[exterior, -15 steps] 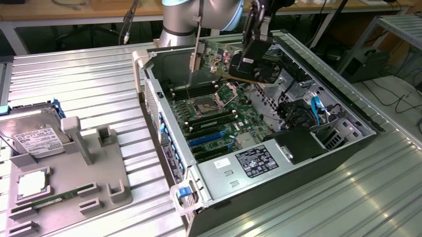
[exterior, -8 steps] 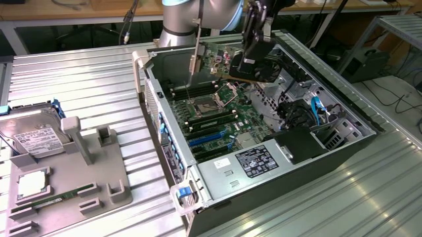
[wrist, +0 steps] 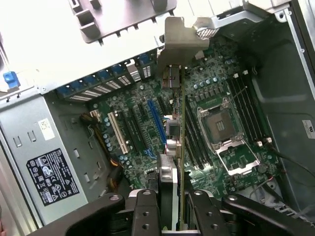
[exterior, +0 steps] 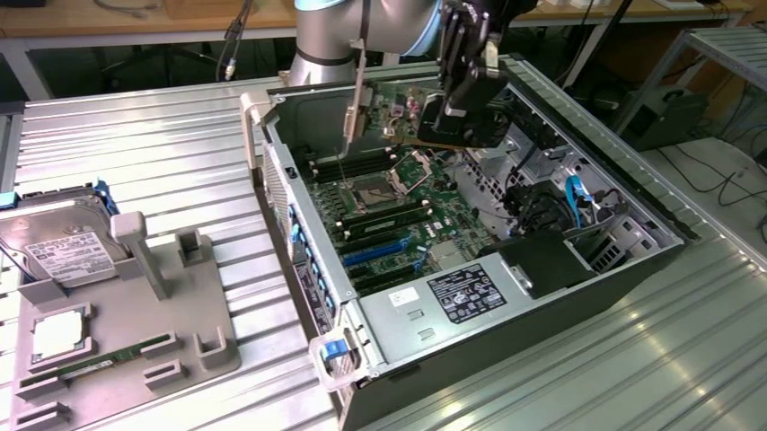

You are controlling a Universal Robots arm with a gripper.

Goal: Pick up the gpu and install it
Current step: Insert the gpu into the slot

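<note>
Here in the exterior view, the end effector [exterior: 462, 121] hangs over the open computer case [exterior: 504, 377], clamped on the gpu [exterior: 396, 109]. The card is held in the air above the motherboard [exterior: 408, 224], its silver bracket [exterior: 356, 99] pointing down near the case's rear wall. The case lies on its side on the ribbed metal bench [exterior: 156, 162]. At the exterior view's left, a grey fixture [exterior: 180, 305] carries a hard drive [exterior: 66, 251] and a memory stick [exterior: 102, 364]. In the wrist view, the gpu [wrist: 182, 147] appears edge-on, pinched between the two fingers [wrist: 146, 211]. Its silver bracket [wrist: 179, 39] is at the far end, and the card lines up between the blue slot [wrist: 156, 123] and the CPU socket [wrist: 221, 123] on the motherboard [wrist: 211, 78]
</note>
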